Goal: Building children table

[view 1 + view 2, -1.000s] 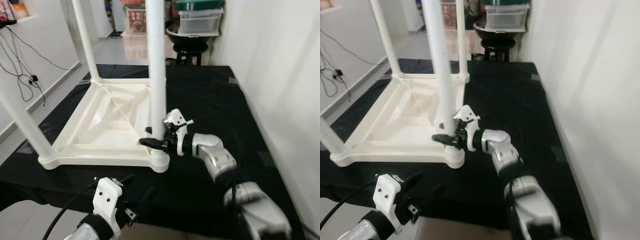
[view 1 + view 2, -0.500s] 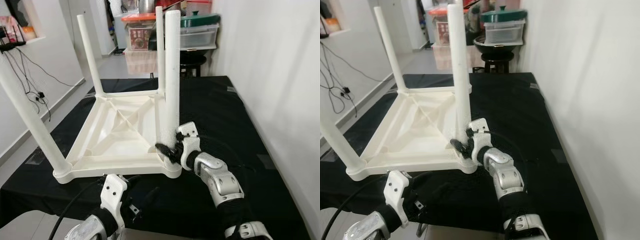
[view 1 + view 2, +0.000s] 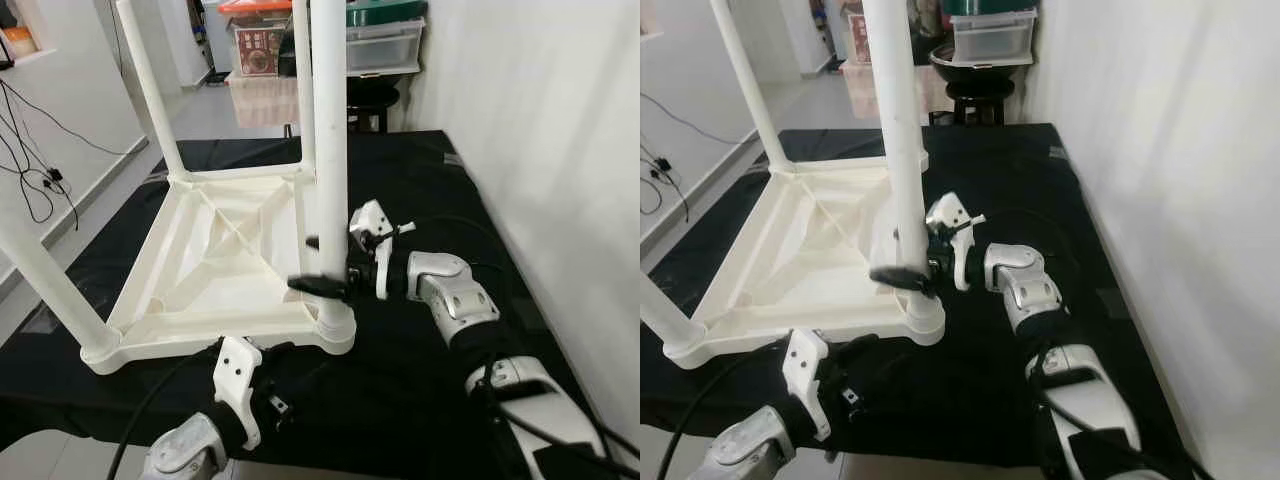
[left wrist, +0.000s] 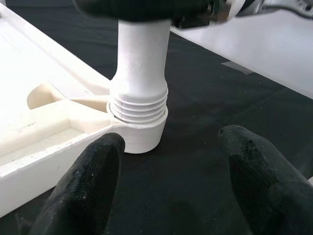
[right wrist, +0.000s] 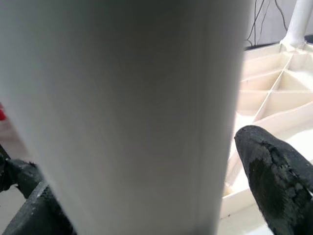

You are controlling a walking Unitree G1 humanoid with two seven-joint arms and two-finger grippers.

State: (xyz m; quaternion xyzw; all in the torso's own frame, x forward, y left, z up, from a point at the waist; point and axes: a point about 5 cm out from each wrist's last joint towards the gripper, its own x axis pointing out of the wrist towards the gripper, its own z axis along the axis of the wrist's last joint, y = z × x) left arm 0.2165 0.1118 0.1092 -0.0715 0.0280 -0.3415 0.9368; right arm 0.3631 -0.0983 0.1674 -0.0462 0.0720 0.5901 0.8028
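Right gripper [image 3: 322, 266] jaws stand open around the near table leg [image 3: 330, 150]; left gripper [image 4: 168, 183] jaws spread.

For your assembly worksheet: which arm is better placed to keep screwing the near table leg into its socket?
Right. The right claw already has its fingers around the near leg above the socket; the left claw hangs open, low, touching nothing.

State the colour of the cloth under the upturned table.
Black: the cloth beneath the white table shows best in the left eye view.
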